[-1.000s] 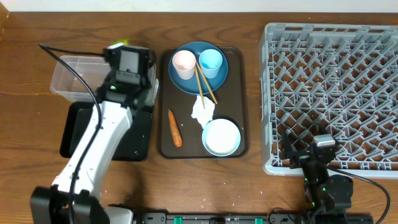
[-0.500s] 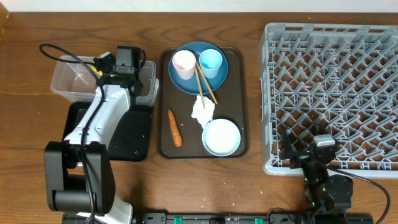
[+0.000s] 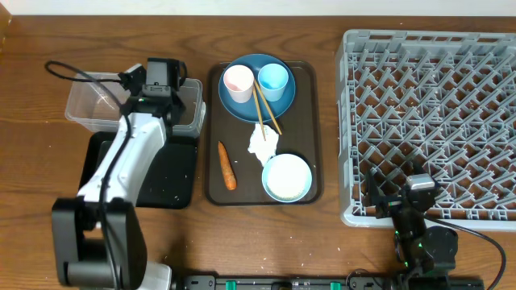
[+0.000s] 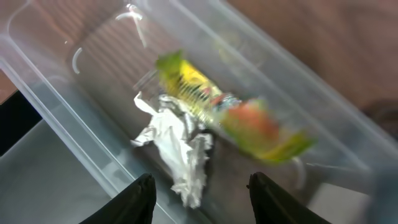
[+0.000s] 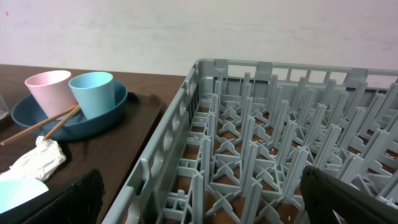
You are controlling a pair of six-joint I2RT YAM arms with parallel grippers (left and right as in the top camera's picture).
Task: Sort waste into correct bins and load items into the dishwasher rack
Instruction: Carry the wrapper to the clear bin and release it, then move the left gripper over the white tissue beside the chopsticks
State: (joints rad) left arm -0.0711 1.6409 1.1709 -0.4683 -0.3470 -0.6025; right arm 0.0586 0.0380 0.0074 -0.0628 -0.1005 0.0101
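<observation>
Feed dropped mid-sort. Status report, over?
Left gripper open above clear tub; yellow-green wrapper, silver foil inside. Right gripper open, by dishwasher rack. Carrot, white paper on brown tray. No obstruction seen.

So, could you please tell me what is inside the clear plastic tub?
The yellow-green wrapper and the crumpled silver foil are inside the clear tub. Overhead, the left arm covers the tub's right part, so anything there is hidden.

The dishwasher rack [image 3: 435,105] occupies the right edge of the desk. The serving tray [image 3: 211,137] lies mid-desk.

- Far end: the plate [image 3: 239,110] carries the left cup [image 3: 238,80], the right cup [image 3: 272,78] and the chopsticks [image 3: 264,109].
- Middle: crumpled paper [image 3: 262,143].
- Near end: bowl [image 3: 287,177], with the carrot [image 3: 227,165] to its left.

Toward the left edge, the tub [image 3: 81,105] holds the wrapper [image 4: 236,118] and foil [image 4: 177,149]. The shallow tray [image 3: 177,181] lies before the tub.
</observation>
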